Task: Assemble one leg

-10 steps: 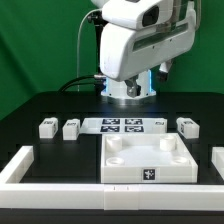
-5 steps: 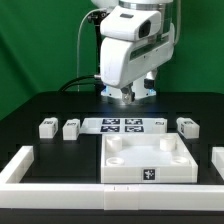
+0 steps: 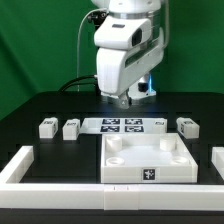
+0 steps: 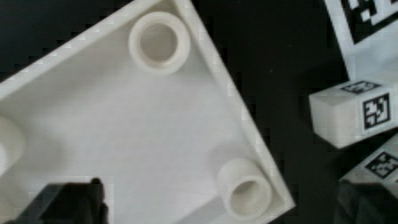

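white stubby tagged plastic legs (image 3: 46,127) flank the marker board (image 3: 117,125) on the black table (image 3: 30,108); a large white square socketed panel (image 3: 148,158) lies in front; claw (image 3: 122,98) hangs above, grip state unclear.

Bare black table (image 3: 60,150) lay open between the white panel (image 3: 148,158) and the white wall (image 3: 20,165) on the exterior view's left. Behind the panel, the marker board (image 3: 124,125) and a leg (image 3: 158,124) just beside it left only narrow gaps.
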Controlling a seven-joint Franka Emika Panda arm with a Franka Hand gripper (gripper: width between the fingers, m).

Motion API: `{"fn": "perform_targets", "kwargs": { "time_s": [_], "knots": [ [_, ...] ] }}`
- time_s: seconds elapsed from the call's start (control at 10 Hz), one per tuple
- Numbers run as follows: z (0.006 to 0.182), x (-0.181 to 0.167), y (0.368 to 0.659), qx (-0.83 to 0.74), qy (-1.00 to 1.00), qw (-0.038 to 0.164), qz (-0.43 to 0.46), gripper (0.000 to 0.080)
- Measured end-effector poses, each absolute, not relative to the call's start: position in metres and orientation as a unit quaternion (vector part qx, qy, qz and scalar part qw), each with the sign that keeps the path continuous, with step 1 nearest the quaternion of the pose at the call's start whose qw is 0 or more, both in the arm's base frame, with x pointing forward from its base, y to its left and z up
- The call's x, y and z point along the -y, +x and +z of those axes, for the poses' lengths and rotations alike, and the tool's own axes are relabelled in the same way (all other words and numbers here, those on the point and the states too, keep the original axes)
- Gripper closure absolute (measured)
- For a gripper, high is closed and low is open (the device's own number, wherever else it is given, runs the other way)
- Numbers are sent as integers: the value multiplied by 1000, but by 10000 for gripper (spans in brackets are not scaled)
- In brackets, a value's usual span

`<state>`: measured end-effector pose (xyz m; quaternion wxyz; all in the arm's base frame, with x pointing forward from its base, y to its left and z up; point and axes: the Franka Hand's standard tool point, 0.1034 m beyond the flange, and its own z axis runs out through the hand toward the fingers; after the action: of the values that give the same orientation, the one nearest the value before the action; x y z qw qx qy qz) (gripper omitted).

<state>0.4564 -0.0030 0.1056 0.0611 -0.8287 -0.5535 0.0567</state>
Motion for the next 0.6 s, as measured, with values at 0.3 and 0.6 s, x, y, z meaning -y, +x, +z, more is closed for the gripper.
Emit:
{"fn": "perform_targets", "kwargs": {
  "time_s": [0.3,0.6],
  "knots": [
    [93,-4,446,614,-789,36,11,150],
    [92,-3,446,622,-782,37,10,150]
  ]
}}
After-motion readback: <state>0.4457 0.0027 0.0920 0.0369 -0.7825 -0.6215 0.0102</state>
